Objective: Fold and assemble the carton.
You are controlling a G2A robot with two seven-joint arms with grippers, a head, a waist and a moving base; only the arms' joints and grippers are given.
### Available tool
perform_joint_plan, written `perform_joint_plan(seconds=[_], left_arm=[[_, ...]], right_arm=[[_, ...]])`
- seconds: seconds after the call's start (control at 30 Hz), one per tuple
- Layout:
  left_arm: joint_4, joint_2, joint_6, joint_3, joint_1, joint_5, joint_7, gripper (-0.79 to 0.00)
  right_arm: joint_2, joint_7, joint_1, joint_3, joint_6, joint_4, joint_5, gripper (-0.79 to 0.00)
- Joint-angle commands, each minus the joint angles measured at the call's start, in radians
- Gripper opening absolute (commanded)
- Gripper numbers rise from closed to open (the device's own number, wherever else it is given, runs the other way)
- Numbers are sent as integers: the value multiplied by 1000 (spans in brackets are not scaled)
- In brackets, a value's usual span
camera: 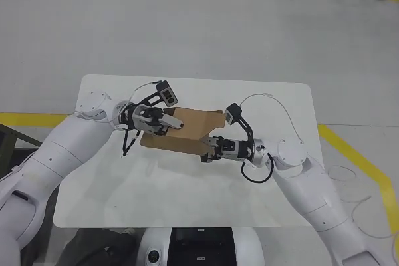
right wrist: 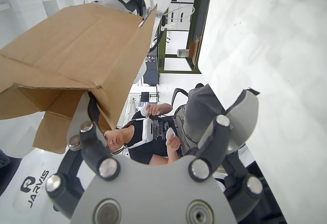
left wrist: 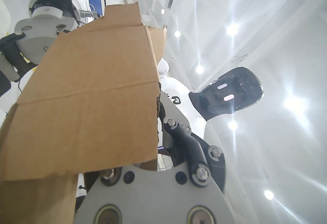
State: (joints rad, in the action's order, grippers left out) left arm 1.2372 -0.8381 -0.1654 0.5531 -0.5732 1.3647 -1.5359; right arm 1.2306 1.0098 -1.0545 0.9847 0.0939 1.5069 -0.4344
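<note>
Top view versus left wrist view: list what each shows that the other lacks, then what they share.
Top view, not the left wrist view: the white table beneath the arms, and the yellow floor line beside it. Left wrist view, not the top view: the ceiling lights, and the carton seen from below with its creases showing. Both: that brown carton, the left gripper at one end of it, and the right arm at the other end.

The brown corrugated cardboard carton (camera: 189, 126) hangs lifted over the middle of the white table (camera: 186, 199), partly opened, creased, end flaps loose.
</note>
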Motion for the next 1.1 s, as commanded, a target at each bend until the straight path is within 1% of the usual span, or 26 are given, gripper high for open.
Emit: perform_joint_plan(seconds=[0.0,0.17,0.4,0.57,0.63,0.7,0.9,1.07], left_arm=[[-8,-1,-7,-4,2,-5,0,-785],[-31,-2,-4,-7,6,8,0,-785],[-43,6,0,5,1,30,0,-785],[-96,7,-49,12,1,-9,0,-785],[-121,1,-65,7,4,-24,0,-785],[-169,-7,-119,4,15,-81,0,-785],[-212,-44,-119,18,22,-108,0,-785],[-219,-67,-119,18,17,-141,0,-785]], right_arm=[[0,-3,-1,1,-1,0,0,0],[-5,-1,-13,25,9,-7,-20,0],[-16,18,-46,83,34,1,-70,0],[-21,71,-81,123,77,38,-178,0],[-23,104,-92,131,88,61,-218,0],[-22,130,-100,131,96,81,-261,0],[-16,162,-93,104,98,109,-313,0],[-8,137,-78,97,142,102,-335,0]])
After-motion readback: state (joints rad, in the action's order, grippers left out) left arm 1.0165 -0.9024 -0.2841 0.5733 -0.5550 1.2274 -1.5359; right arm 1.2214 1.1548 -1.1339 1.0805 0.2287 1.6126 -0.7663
